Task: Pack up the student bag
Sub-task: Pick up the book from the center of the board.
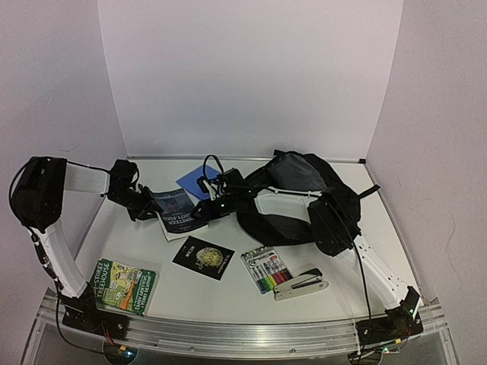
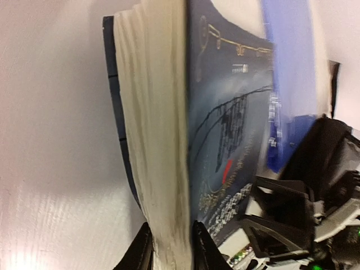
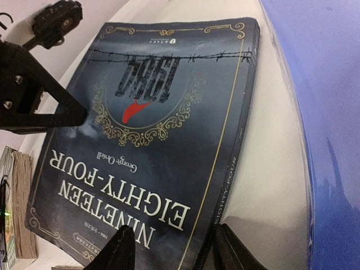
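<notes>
Looking down from the top camera, the bag (image 1: 304, 196) lay slumped toward the far right corner of the desk (image 1: 114, 236), its mouth open and grey lining showing. The right arm reached across it from the near right corner. The right gripper (image 1: 217, 204) met a dark book (image 1: 176, 207) left of the desk's middle, and the left gripper (image 1: 141, 204) came at the same book from the left edge. A blue folder (image 1: 195, 181) sat just behind the book, toward the far edge. Nearer the front lay a black booklet (image 1: 203, 257), a pack of markers (image 1: 266, 268) and a stapler (image 1: 300, 284) just beside it. A green book (image 1: 123, 285) rested at the near left corner.

From the left wrist, the book (image 2: 169, 140) stood on edge with its cream pages facing the lens. The left gripper (image 2: 172, 254) pinched it narrowly – one of its fingers (image 2: 140, 256) pressed each side of the page block. The folder (image 2: 287, 84) blurred behind.

From the right wrist, the book (image 3: 146, 152) showed its cover, the title reading Nineteen Eighty-Four upside down. The right gripper (image 3: 175, 250) stood part open, straddling the spine at the book's near end – one of its fingers (image 3: 119, 250) over the cover, the other off the spine side. I could not tell whether either touched it. The folder (image 3: 320, 112) filled the right side.
</notes>
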Controlling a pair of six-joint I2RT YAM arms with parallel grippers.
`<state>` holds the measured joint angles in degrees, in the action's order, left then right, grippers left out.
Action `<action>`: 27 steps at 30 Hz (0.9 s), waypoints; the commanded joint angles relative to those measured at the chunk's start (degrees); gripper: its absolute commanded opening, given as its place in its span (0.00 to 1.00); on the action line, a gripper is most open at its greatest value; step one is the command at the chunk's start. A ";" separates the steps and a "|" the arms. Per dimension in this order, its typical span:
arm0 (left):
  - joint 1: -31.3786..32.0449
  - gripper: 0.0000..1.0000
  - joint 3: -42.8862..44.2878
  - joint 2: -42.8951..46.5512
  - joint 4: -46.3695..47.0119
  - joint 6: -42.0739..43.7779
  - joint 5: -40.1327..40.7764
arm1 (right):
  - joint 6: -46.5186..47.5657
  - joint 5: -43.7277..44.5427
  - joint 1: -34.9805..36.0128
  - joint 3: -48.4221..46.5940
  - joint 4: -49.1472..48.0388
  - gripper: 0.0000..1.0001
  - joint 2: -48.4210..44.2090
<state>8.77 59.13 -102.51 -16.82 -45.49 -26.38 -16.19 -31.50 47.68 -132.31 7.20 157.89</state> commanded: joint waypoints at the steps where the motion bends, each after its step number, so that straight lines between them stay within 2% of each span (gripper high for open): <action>1: 0.75 0.20 -1.09 4.45 9.26 -0.12 -7.45 | -0.78 -4.50 2.12 1.46 4.88 0.46 -2.07; 3: 0.76 0.24 -2.11 3.85 10.89 -0.56 -8.61 | -0.70 -4.59 2.12 1.36 4.85 0.46 -2.37; 7: 0.78 0.41 -2.43 1.16 12.14 -1.23 -9.40 | -0.51 -4.62 2.12 1.57 4.88 0.46 -2.87; 9: 0.77 0.42 -2.07 -0.68 12.59 -1.36 -9.98 | -0.39 -4.59 2.08 1.83 4.92 0.46 -3.13; 10: 0.74 0.40 -1.99 -1.44 12.84 -1.54 -10.16 | -0.27 -4.55 2.08 2.03 4.91 0.46 -3.34; 19: 0.80 0.05 -2.36 2.77 11.18 -0.63 -9.06 | 0.53 -4.70 2.09 3.72 4.94 0.49 -6.75; 20: 0.77 0.01 -2.37 3.60 10.55 -0.34 -8.86 | 0.63 -4.65 2.09 3.73 5.02 0.51 -7.30; 24: 0.69 0.00 -2.00 7.67 7.65 -0.06 -7.60 | 0.67 -4.02 1.36 3.35 5.22 0.79 -10.71; 27: 0.68 0.00 -0.26 10.75 4.94 0.45 -6.46 | -1.62 -4.71 -0.55 2.94 5.19 0.95 -14.06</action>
<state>9.02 56.42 -99.06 -10.38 -46.33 -31.36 -15.97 -34.17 48.23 -128.75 12.40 152.65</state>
